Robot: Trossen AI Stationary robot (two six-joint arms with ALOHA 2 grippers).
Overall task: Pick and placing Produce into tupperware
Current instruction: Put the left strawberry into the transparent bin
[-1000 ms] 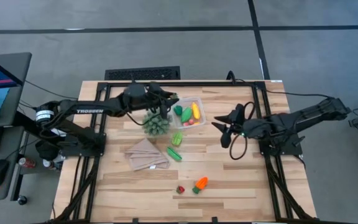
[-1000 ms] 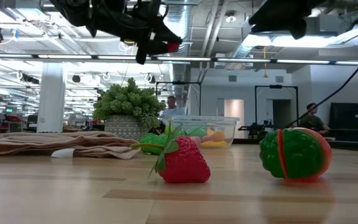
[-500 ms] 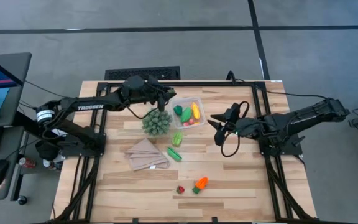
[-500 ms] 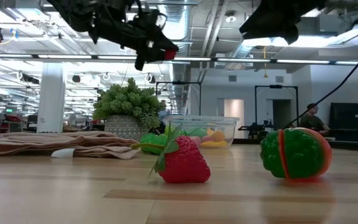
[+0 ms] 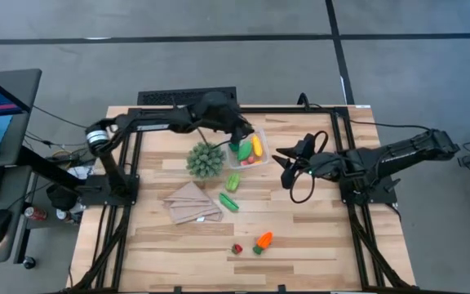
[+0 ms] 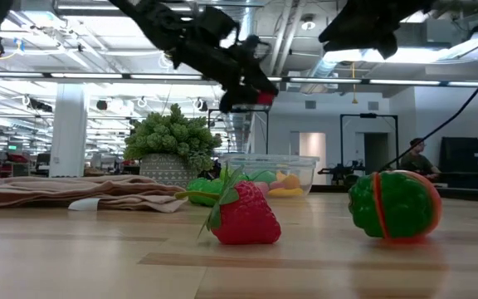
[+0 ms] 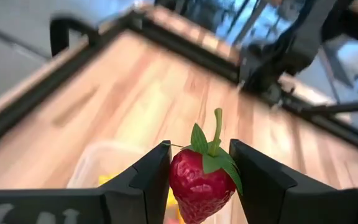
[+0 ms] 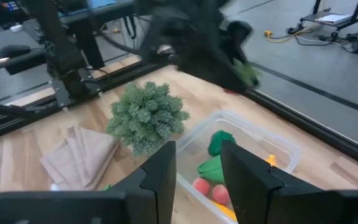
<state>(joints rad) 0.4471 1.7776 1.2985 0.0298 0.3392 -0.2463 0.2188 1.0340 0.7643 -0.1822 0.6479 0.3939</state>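
One strawberry (image 7: 199, 184) clamped in my left end effector (image 7: 197, 180); I've swung it from beside the spiky plant over the tupperware (image 5: 249, 149). Drop next. Right end effector (image 5: 285, 166) waits nearby, empty, slightly parted.

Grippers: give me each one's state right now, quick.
Left gripper: shut on the strawberry, above the tupperware.
Right gripper: empty; part open.
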